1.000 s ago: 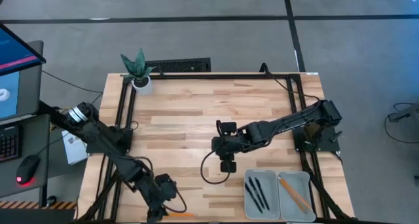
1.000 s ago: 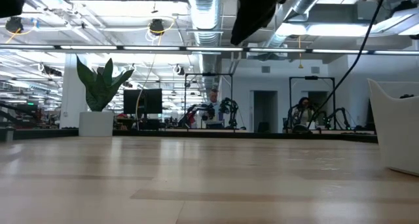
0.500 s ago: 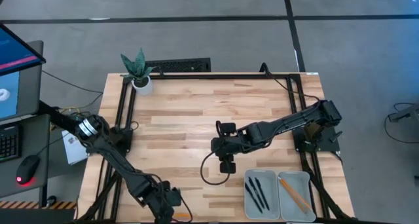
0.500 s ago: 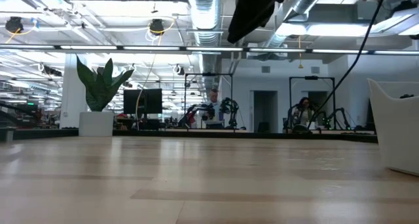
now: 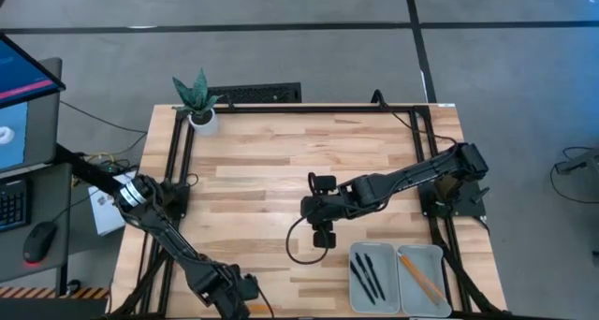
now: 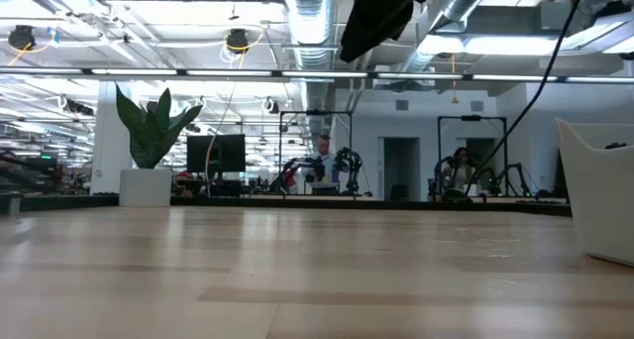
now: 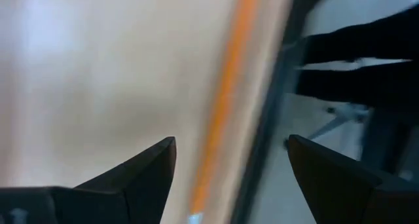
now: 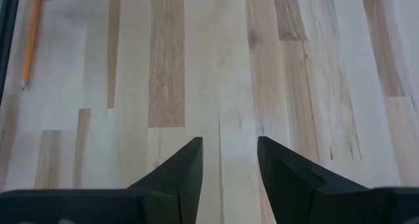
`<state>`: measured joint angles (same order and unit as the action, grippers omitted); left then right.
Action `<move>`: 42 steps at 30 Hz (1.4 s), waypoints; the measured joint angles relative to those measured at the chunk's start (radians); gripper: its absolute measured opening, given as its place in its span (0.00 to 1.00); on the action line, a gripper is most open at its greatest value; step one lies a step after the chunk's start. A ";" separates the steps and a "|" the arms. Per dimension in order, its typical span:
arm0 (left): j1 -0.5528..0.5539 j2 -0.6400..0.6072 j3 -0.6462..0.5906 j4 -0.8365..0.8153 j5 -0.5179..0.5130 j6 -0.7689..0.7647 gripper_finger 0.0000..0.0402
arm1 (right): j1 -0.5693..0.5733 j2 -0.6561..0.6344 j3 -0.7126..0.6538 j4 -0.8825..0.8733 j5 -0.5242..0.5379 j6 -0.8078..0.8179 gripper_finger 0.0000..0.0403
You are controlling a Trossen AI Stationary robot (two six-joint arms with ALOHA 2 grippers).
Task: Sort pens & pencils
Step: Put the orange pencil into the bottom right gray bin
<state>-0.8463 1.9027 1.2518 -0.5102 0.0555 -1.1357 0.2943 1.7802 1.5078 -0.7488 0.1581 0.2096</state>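
Three black pens [image 5: 367, 273] lie in the left compartment of the grey tray [image 5: 397, 301] at the table's near right corner; one orange pencil [image 5: 423, 279] lies diagonally in the right compartment. One more stray pencil [image 5: 261, 309] rests at the near edge of the table [image 5: 281, 161], just beside the black frame rail.

Left gripper [image 5: 241, 299] is down at that near edge, fingers spread wide. Its wrist view shows the stray pencil [image 7: 222, 112] running between the two dark fingers [image 7: 141, 171], not yet pinched, with the rail close alongside.

Right gripper [image 5: 323, 234] hangs over the table, close to the tray, fingers part-spread with nothing between them. Its wrist view catches the same stray pencil [image 8: 31, 37] far off by the rail.

Judged step: reaching for the last pencil; sorting looks nearly done.

Risks from here:
- Pencil lies hard by the rail and the table edge. One finger could strike the rail on closing, or nudge the pencil so it rolls off the edge.
- Thin round shaft: an off-centre pinch may let it pivot or slip out during the carry.
- Tray is on the far side from this arm, with the right arm between. Carry path could clash, and a drop into the pens' compartment would spoil the sort.
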 joint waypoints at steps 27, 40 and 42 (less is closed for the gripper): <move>-0.006 0.085 0.004 -0.078 -0.016 -0.074 0.71 | 0.002 0.000 0.000 0.037 0.000 0.000 0.42; 0.013 0.087 0.002 -0.082 0.055 -0.221 0.71 | 0.002 0.000 0.000 0.037 0.000 -0.002 0.42; 0.012 0.087 0.002 -0.078 0.056 -0.207 0.71 | 0.002 0.000 0.000 0.037 0.000 -0.007 0.41</move>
<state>-0.8341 1.9892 1.2533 -0.5883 0.1113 -1.3431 0.2966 1.7802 1.5078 -0.7116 0.1581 0.2022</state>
